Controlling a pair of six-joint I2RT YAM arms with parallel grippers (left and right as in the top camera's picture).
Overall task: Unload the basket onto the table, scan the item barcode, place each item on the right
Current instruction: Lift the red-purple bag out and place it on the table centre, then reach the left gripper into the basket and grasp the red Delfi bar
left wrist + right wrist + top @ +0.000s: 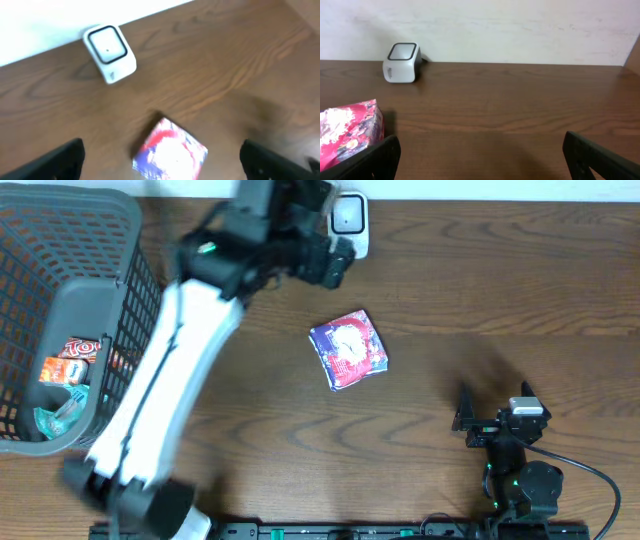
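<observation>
L arm's gripper (161, 149) is hanging over the table (520, 300) w/ its jaws spread wide and gripping nothing. The snack pkt (348, 350), a crinkly red, blue & white pouch, is lying flat on the wood near the table's ctr. In the L wrist view it is showing directly beneath that gripper, touching neither finger. The white barcode scanner (348, 218) is standing at the far edge by the wall, its dark window facing upward. The pkt is sitting apart from it, nearer the robot. The white L arm is stretching diagonally across the overhead view, its end showing blurred beside the scanner. R gripper (481, 147) is sitting low at the near R side, jaws likewise parted wide & empty, pointing toward the far wall w/ the pkt off to its L. A grey mesh basket (60, 250) is standing at the L edge, holding more snack packs (72, 365).
</observation>
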